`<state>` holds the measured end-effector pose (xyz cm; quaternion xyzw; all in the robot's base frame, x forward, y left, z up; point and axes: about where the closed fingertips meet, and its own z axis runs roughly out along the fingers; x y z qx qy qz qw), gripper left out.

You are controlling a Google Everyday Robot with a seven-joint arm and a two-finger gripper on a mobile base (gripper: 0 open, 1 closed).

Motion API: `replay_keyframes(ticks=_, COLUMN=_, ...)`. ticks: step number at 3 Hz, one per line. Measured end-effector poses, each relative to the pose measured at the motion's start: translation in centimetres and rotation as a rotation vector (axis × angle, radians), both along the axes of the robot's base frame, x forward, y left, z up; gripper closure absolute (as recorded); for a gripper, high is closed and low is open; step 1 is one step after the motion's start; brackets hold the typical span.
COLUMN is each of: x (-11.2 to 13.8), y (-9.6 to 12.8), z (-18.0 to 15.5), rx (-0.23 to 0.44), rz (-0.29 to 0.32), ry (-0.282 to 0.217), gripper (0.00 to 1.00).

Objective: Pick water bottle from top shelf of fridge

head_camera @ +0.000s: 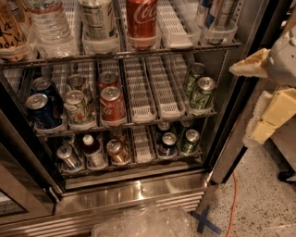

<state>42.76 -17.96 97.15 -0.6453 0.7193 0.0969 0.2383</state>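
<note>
The water bottle (48, 23), clear and ribbed, stands at the left of the top shelf (138, 52), a wire rack with white lane strips; its cap is cut off by the frame's top edge. The open fridge (134, 192) fills the view. My gripper (252, 99) is at the right edge, outside the fridge by the door frame, level with the middle rack and far right of the bottle. Its cream fingers (249, 68) are spread apart and hold nothing.
On the top shelf, right of the water bottle, stand a bottle with a white printed label (98, 21), a Coca-Cola can (141, 18) and slim cans (217, 14). The lower racks hold several cans. Crumpled clear plastic (148, 222) and an orange cable (231, 203) lie on the floor.
</note>
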Motion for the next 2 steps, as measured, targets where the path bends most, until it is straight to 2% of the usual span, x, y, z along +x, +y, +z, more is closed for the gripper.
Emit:
replay_keyframes(ticks=1, x=-1.6, y=1.9, z=-1.3, rx=0.195, rz=0.184, ry=0.03, gripper=0.0)
replay_keyframes(ticks=2, x=-3.3, y=4.8, z=-0.6, rx=0.442, rz=0.426, ry=0.027, gripper=0.0)
